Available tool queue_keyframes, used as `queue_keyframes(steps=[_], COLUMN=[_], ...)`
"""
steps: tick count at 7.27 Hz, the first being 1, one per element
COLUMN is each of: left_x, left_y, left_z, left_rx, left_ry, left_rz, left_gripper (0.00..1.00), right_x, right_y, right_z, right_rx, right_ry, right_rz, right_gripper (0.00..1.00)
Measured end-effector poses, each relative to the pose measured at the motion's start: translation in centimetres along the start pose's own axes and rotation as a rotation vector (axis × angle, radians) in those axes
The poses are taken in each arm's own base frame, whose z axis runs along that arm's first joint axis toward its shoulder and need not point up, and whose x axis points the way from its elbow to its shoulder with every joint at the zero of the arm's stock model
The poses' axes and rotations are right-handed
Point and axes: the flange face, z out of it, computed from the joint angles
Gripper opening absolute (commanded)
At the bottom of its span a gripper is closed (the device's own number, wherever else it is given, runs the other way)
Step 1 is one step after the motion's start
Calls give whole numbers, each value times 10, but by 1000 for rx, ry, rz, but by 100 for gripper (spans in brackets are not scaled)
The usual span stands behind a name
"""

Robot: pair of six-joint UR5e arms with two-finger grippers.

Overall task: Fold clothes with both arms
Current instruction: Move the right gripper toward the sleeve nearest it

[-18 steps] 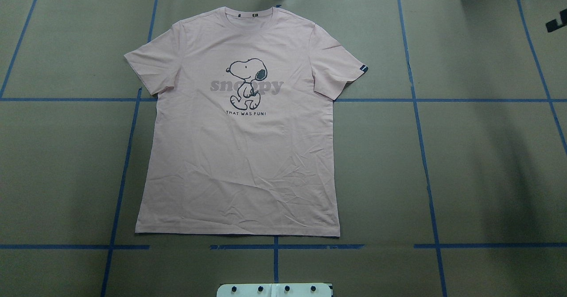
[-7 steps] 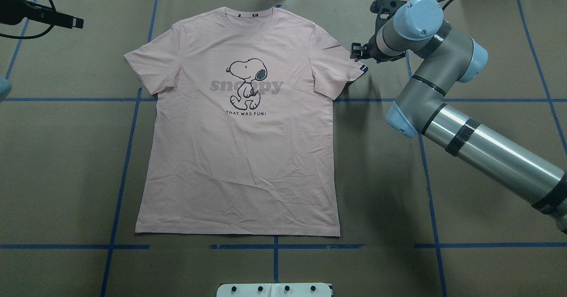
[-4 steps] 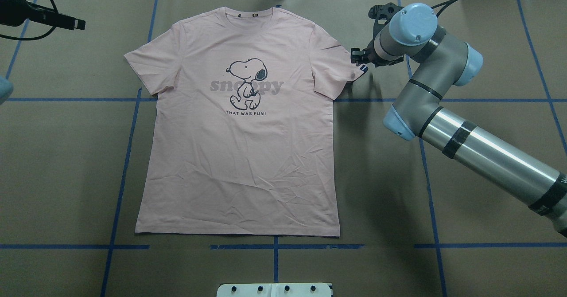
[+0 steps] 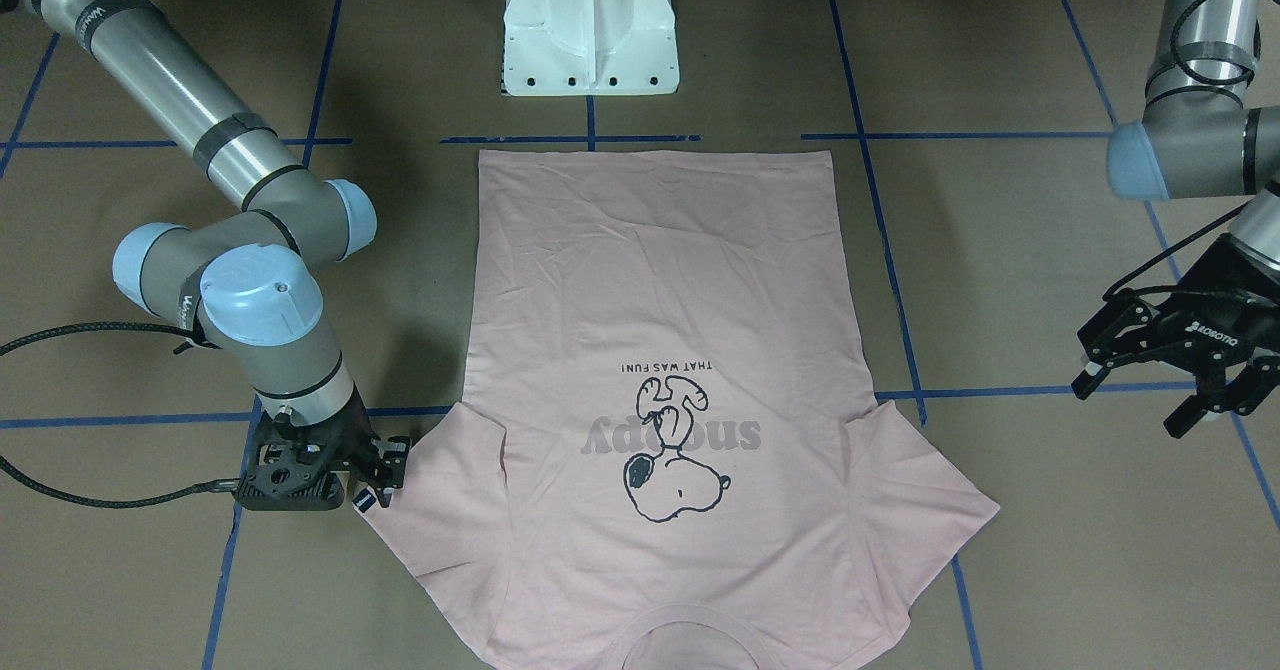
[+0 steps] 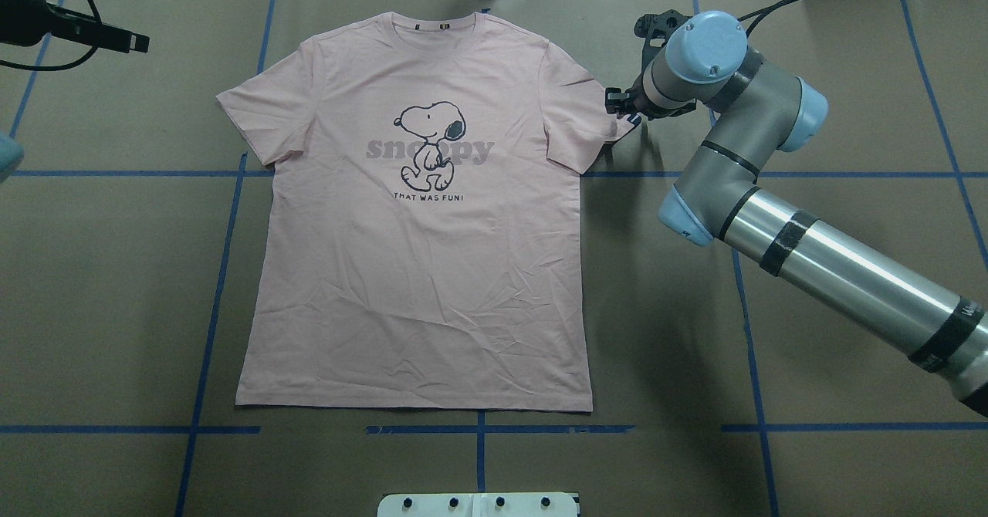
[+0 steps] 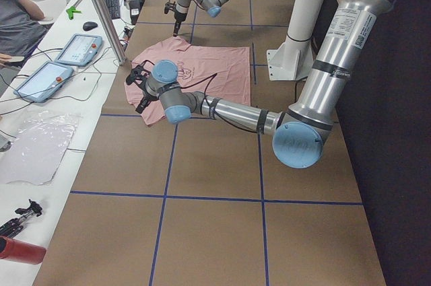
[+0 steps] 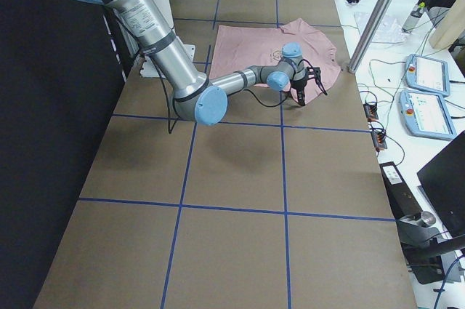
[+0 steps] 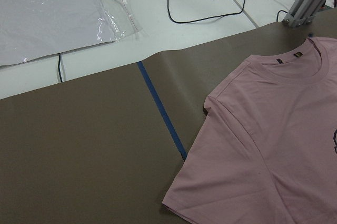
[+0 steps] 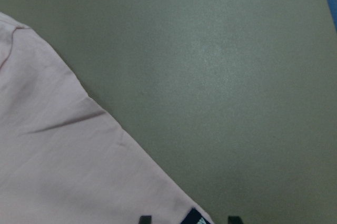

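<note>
Your right gripper (image 4: 384,474) sits low at the tagged sleeve corner of the shirt (image 5: 417,285), jaws apart, one tip each side of the tag (image 9: 194,217). Your left gripper (image 4: 1130,405) hangs spread wide over the table (image 5: 849,77), well apart from the other sleeve. Shirt lies flat, print up, collar away from the base (image 4: 590,20)

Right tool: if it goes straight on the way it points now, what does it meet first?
Probably the tagged sleeve corner of the pale pink cotton T-shirt, directly under the right tool; depth unclear.
</note>
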Motion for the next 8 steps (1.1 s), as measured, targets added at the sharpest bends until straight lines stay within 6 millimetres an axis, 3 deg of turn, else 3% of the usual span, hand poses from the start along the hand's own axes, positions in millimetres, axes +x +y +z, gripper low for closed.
queue_keyframes(steps=[2,3,4,8], left_x=[-1,-1,-2,-2], left_y=[1,2,3,3], left_z=[0,0,0,0], left_rx=[1,0,-1,-1], left_ry=[1,0,0,-1], left_rz=[2,1,1,1], left_gripper=[99,99,99,99], right_x=[-1,-1,0,-14], right_y=[5,5,5,0], right_z=[7,8,9,2], right_rx=[2,3,3,11], right_ry=[14,18,21,20], right_rz=[-1,0,0,47], right_gripper=[44,28,0,0])
